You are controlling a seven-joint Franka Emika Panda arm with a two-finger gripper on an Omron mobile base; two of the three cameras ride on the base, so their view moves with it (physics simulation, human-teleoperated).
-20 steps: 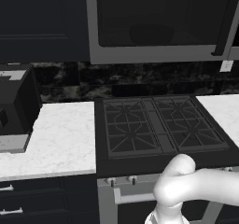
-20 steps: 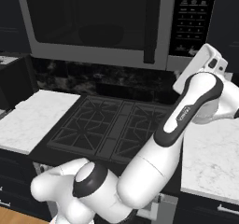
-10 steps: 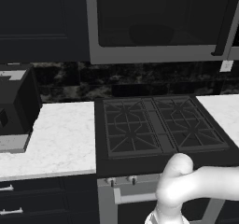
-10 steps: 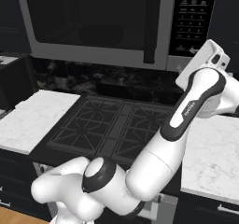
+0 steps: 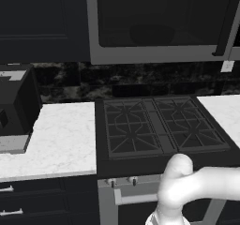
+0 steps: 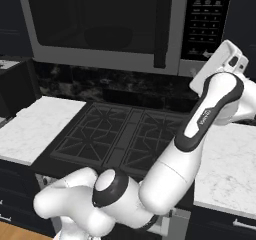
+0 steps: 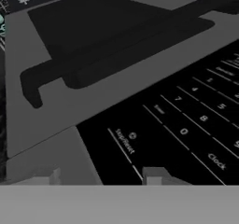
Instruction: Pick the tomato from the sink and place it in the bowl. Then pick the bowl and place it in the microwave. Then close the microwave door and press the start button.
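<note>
Black keypad: the microwave's control panel [image 7: 186,125] lies right ahead of the gripper [image 7: 100,175] in the hand view, white key labels running slantwise across it, a Stop/Reset key [image 7: 125,141] just above the right fingertip
Gripper: two grey fingertips [image 7: 154,175] stand apart at the bottom of the hand view with a gap between them and nothing pinched; I cannot tell whether either tip touches the panel; in the right base view the white hand [image 6: 220,64] is raised against the lower right corner of the microwave [image 6: 125,24]
Microwave door: the microwave door [image 6: 100,21] is closed flush, grey frame around dark glass, its wide side running left to right
Door handle: the black bar handle [image 6: 161,26] stands upright along the door's right edge, just left of the keypad; in the hand view the handle [image 7: 107,45] crosses the picture on a slant
Bowl: through the glass a dim round dark shape [image 5: 151,33] sits inside the microwave; too dark to tell what lies in it
Below: a black gas cooktop [image 5: 159,128] with grates, white marble counter [image 5: 56,142] on either side, a black boxy appliance [image 5: 16,107] at the left
</note>
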